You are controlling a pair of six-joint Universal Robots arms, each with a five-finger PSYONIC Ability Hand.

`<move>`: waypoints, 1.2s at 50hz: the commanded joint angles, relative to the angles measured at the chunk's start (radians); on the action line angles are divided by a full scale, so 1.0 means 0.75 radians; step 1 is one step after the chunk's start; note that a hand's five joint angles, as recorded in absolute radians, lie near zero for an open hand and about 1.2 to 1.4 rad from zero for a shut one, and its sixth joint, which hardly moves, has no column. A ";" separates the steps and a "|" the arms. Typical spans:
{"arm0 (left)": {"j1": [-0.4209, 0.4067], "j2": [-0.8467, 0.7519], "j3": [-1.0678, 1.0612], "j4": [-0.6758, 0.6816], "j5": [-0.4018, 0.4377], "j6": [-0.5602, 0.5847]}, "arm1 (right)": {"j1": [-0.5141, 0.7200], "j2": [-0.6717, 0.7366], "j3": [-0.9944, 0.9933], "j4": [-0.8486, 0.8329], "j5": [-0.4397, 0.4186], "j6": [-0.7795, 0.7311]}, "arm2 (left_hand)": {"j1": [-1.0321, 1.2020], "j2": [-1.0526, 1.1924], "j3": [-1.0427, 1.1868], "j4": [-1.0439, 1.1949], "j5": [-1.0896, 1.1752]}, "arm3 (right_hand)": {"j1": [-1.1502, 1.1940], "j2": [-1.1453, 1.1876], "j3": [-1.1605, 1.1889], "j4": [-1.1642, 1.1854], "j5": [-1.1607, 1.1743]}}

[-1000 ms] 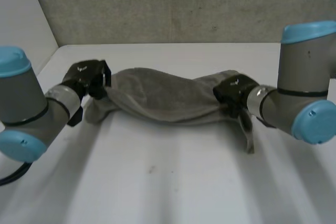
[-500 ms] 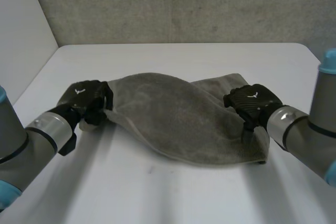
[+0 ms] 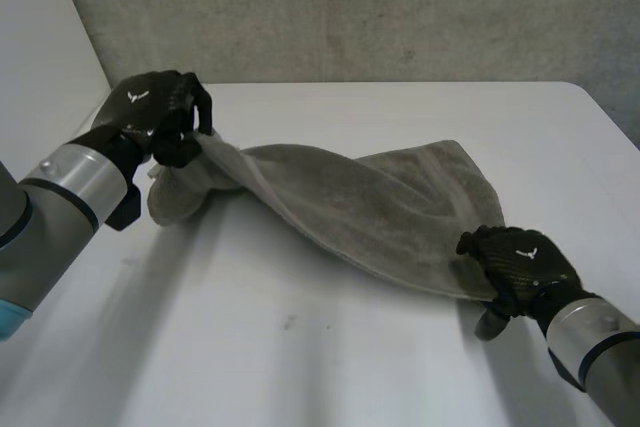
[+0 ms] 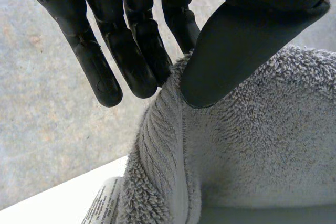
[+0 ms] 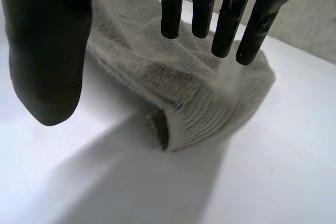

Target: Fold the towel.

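**Desk:** What is the left hand doing?

**Operator:** On my head feed the left hand [image 3: 150,119] sits high at the far left of the table [image 3: 300,357], clamped on 1 end of the towel [image 3: 350,207]. My left wrist feed shows the thumb [image 4: 231,51] pressed onto the terry with the fingers [image 4: 134,51] on the other side of the hem, so the cloth is pinched between them. A white label [image 4: 102,205] hangs off the hem below.

**Desk:** And the towel itself?

**Operator:** It runs as 1 slanted band from that hand down toward the near right. Its lower part lies on the table, and a loose flap droops under the left hand.

**Desk:** Right hand?

**Operator:** The right hand [image 3: 515,259] is at the towel's near right corner. On its own wrist feed I see straight fingers, and the thumb stands well apart from them. The bunched corner lies on the table at the fingertips. I cannot tell whether they touch it, but nothing is gripped.

**Desk:** What differs from 0.5 s ago?

**Operator:** The left hand has gone up and toward the far edge. The right hand has come nearer and lower. Back then the towel was a rounded mound between 2 level hands, and now I see it drawn out on a slant.
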 commanded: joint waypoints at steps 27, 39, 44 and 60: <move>0.097 -0.010 -0.011 -0.023 0.003 -0.050 | -0.080 0.246 -0.223 -0.155 0.210 0.041 | 0.278 0.237 0.239 0.237 0.261 | 0.278 0.256 0.264 0.277 0.345; 0.201 -0.006 -0.136 -0.019 0.020 -0.044 | -0.241 0.240 -0.234 -0.058 0.094 0.039 | 0.278 0.237 0.239 0.237 0.261 | 1.195 1.173 1.182 1.195 1.262; 0.197 -0.004 -0.171 -0.019 0.022 -0.044 | -0.256 0.217 -0.260 0.001 -0.047 0.039 | 0.278 0.237 0.239 0.237 0.261 | 1.392 1.370 1.379 1.392 1.459; 0.195 0.323 -0.185 -0.137 0.083 -0.044 | -0.262 -0.316 -0.628 0.483 -0.217 -0.193 | 0.278 0.237 0.239 0.237 0.261 | 1.392 1.370 1.379 1.392 1.459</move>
